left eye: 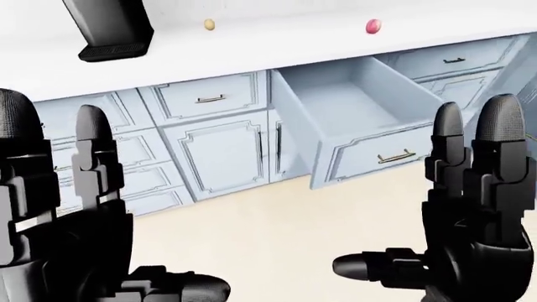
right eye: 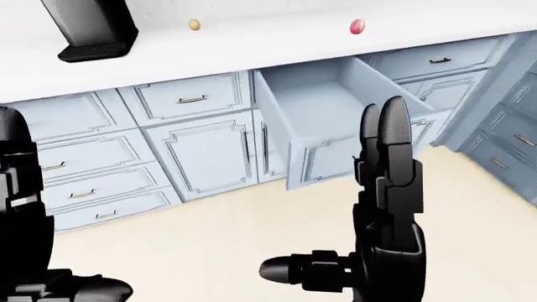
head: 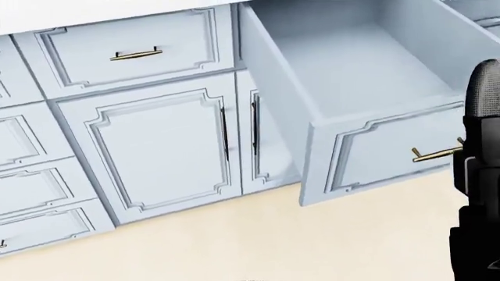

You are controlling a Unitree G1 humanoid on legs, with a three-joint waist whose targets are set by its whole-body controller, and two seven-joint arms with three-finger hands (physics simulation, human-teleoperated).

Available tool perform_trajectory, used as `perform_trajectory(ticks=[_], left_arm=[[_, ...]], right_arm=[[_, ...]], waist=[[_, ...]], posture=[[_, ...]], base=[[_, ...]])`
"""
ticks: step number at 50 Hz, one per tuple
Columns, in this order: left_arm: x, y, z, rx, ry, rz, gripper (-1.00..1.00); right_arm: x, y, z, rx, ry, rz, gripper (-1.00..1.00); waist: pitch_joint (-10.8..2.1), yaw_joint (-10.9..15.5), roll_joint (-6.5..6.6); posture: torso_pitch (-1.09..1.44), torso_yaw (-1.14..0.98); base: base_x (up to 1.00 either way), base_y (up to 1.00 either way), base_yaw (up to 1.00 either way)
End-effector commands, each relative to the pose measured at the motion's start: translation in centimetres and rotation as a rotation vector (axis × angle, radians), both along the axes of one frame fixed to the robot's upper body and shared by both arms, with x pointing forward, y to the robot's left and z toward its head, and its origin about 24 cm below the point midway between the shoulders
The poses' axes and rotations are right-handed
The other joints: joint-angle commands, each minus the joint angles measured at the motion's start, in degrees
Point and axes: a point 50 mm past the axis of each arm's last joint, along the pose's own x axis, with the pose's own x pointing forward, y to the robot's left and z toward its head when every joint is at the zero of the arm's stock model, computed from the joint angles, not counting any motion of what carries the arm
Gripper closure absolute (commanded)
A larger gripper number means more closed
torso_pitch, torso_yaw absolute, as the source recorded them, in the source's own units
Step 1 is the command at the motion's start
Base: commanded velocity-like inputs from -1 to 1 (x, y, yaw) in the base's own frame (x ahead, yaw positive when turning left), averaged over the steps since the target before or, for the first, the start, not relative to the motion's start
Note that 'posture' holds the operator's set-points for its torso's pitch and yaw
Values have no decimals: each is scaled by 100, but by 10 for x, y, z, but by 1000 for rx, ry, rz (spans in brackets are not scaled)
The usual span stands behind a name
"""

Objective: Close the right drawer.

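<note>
The right drawer stands pulled out under the counter, right of the cabinet doors; two small round things lie on top.

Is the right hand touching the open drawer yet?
Cannot tell. In the left-eye view the right hand stands beside the open drawer front, while the right-eye view overlaps them; no view shows contact or depth gap plainly.

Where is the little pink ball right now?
In the left-eye view, the small pink ball sits on the white countertop near the top, above the open pale-blue drawer.
</note>
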Motion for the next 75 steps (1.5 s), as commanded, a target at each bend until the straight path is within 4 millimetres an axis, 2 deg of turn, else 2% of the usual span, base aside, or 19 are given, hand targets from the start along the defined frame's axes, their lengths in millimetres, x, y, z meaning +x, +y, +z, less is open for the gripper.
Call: perform_trajectory(ticks=[1,6,9,10,19,23,24,33,37,38,40,47,51,52,61,64,65,70,75], left_arm=[[-8,0,10,11,-72,2,-100],[-8,0,10,11,-73,0,-100],[-8,-1,10,11,-73,-1,-100],[-8,-1,10,11,-71,-3,-100],[-8,-2,9,13,-69,-9,-100],[-8,-1,9,13,-73,-2,-100],[-9,-1,9,13,-73,-2,-100],[-9,-2,8,14,-72,-7,-100],[-9,-3,8,14,-71,-9,-100],[-9,-3,8,14,-71,-10,-100],[-9,-3,8,13,-70,-12,-100],[-9,-3,8,14,-71,-8,-100],[-9,-3,8,14,-72,-8,-100],[-9,-3,8,13,-71,-8,-100],[-9,-3,8,15,-71,-9,-100],[-9,-3,8,15,-71,-9,-100],[-9,-3,8,16,-71,-9,-100],[-9,-3,8,16,-71,-8,-100],[-9,-3,8,16,-71,-9,-100]], right_arm=[[-7,3,11,-3,-80,15,-100],[-8,1,13,0,-82,17,-100],[-10,2,13,0,-82,18,-100],[-9,1,12,2,-79,15,-100],[-6,1,11,6,-73,20,-100],[-6,2,10,5,-72,22,-100],[-6,2,10,5,-72,22,-100],[-6,2,10,4,-70,24,-100],[-6,2,10,5,-70,23,-100],[-6,2,10,5,-70,24,-100],[-7,2,9,5,-69,24,-100],[-7,2,10,3,-69,24,-100],[-9,2,11,3,-70,25,-100],[-9,1,11,3,-69,24,-100],[-7,1,10,6,-65,24,-100],[-7,1,10,6,-63,25,-100],[-6,1,10,6,-64,25,-100],[-8,1,9,7,-67,22,-100],[-8,1,9,5,-65,19,-100]], waist=[[-38,7,10],[96,87,273],[-34,131,740],[15,202,538],[15,170,188],[-119,122,-340],[-66,49,-163],[90,88,246],[19,169,735],[102,211,488],[51,158,554],[16,174,142],[-85,89,-347],[-27,57,-117],[89,96,273],[-28,130,723],[-20,180,552],[-64,146,415],[-37,160,47]], posture=[[0,0],[0,0],[0,0],[0,0],[0,0],[0,0],[0,0],[0,0],[0,0],[0,0],[0,0],[0,0],[0,0],[0,0],[0,0],[0,0],[0,0],[0,0],[0,0]], base=[[0,0,-50],[0,0,-50],[0,0,-50],[0,0,-50],[0,0,-50],[0,0,-50],[0,0,-51],[0,0,-50],[0,0,-49],[0,0,-50],[0,0,-50],[0,0,-50],[0,0,-50],[0,0,-49],[0,0,-50],[0,0,-50],[0,0,-50],[-5,0,-50],[-12,0,-50]])
